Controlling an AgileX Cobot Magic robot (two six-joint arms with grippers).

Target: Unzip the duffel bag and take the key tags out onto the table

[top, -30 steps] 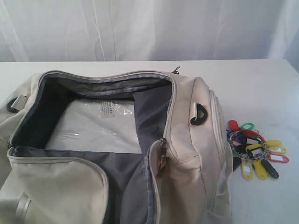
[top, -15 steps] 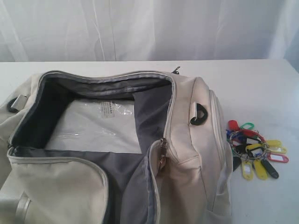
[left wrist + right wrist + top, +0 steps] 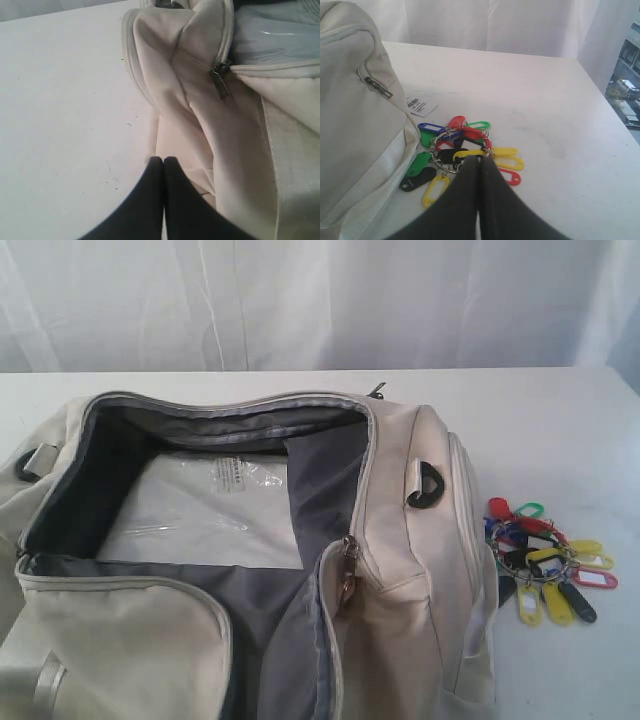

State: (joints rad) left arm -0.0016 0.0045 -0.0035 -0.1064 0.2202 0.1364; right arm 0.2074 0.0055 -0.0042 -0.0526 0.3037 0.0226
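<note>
White tabletop under it all, pale curtain behind, and look where your key tags are: out of the bag, lying in a bright bunch on the table, just beside the end wall of the duffel bag. The main zip is open and grey lining is on show, with only a clear plastic sheet inside as far as I can see. I'd call both steps done; nothing seems left but backing off.

Your right gripper is held short of the bunch, jaws pressed together, holding nothing. Your left gripper, jaws nearly shut on what is likely a thin fold of cloth, is by the bag's outer fabric, near a zipper pull.

Room to move: bare table runs wide beyond the tags, its edge well apart from them. On the other side the bag crowds them, with a white hang tag lying near.
</note>
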